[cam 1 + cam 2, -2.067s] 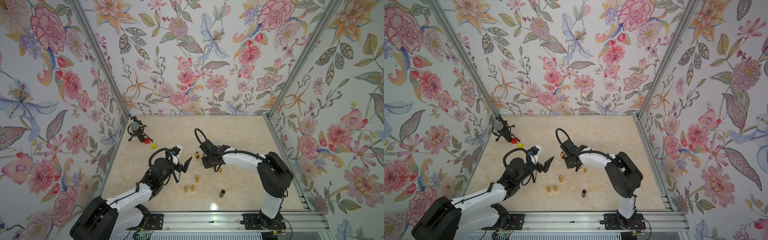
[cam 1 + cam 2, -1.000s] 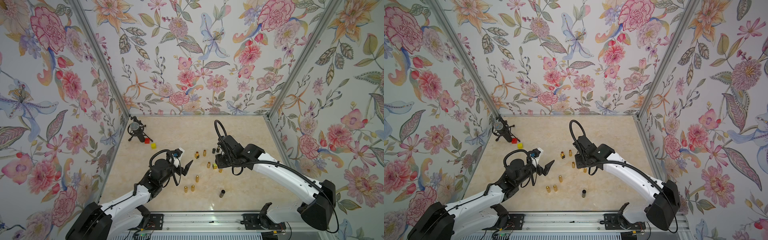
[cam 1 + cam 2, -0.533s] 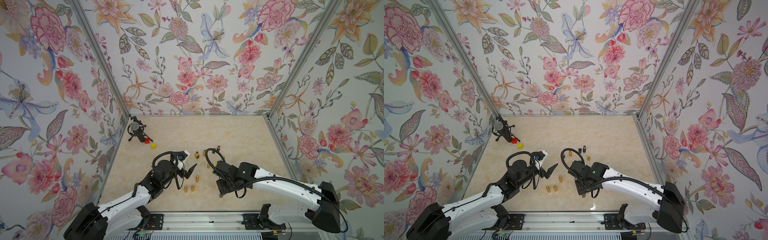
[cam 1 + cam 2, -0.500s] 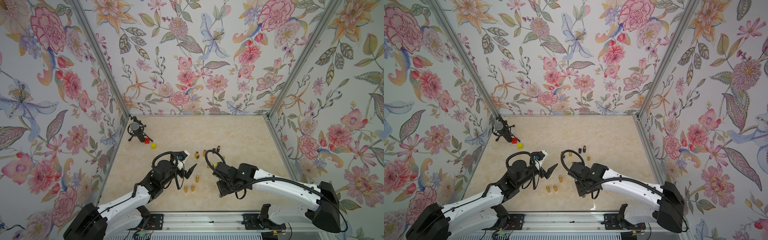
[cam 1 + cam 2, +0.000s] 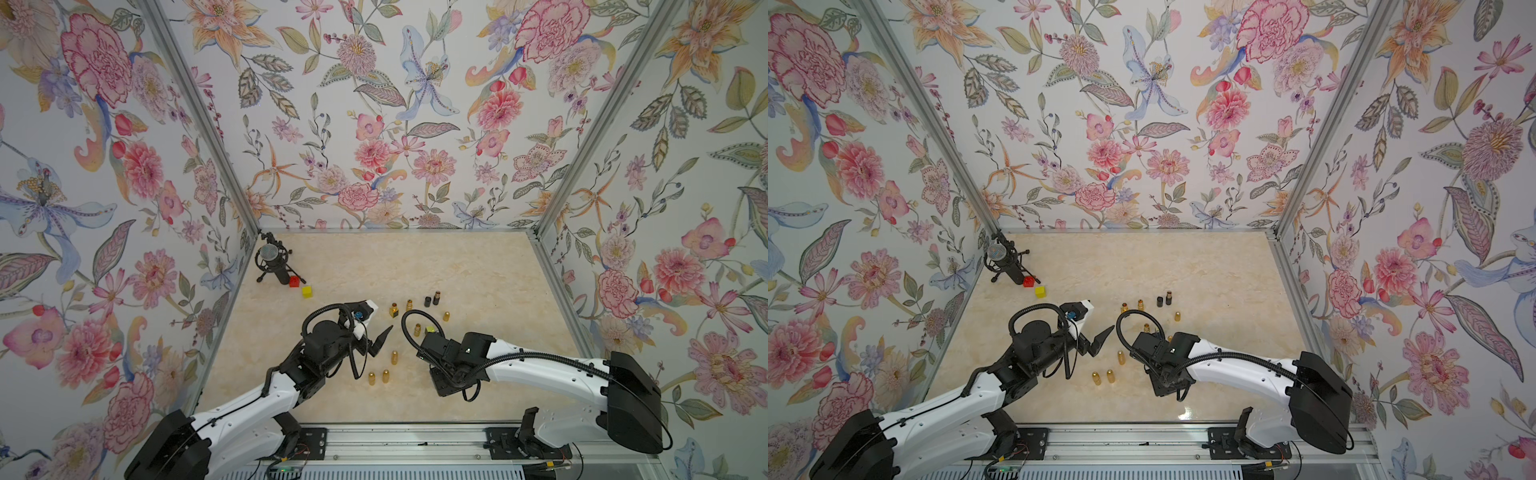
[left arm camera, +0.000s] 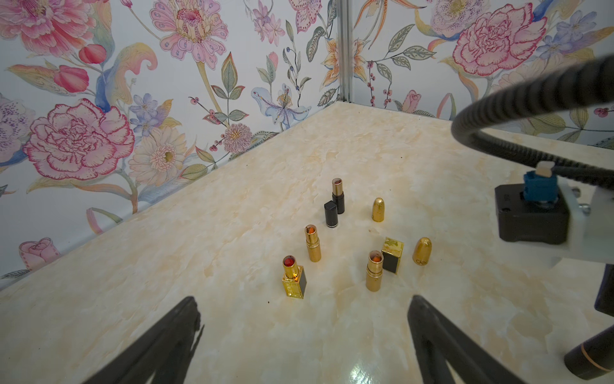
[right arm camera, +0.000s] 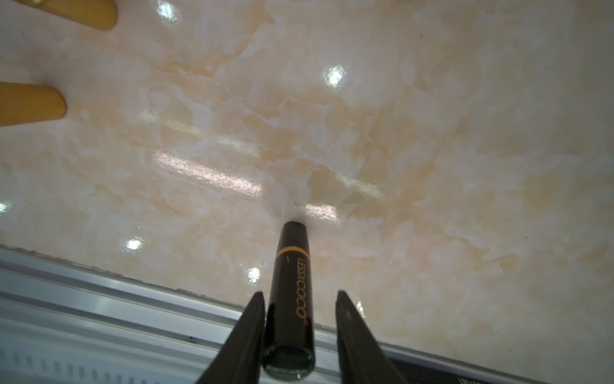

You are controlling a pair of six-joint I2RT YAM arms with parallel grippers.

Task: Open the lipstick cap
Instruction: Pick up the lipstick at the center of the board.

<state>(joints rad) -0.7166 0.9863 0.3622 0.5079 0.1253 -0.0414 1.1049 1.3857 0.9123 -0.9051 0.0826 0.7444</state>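
Idle left gripper (image 5: 375, 325) hung released, jaws wide. Uncapped ones: square gold lipstick (image 6: 293, 281) held a red stick, gold tube (image 6: 312, 244) an orange one. Then right gripper (image 7: 300, 294) straddled the standing black lipstick (image 7: 289, 282) by the front rail (image 7: 99, 299), one finger touching, not yet clamped. A second earlier it was back by those tubes.

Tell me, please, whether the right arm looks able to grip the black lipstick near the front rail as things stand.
Probably yes: the black lipstick stands between the open fingers of the right gripper, close to one, a gap to the other, with nothing else between them.
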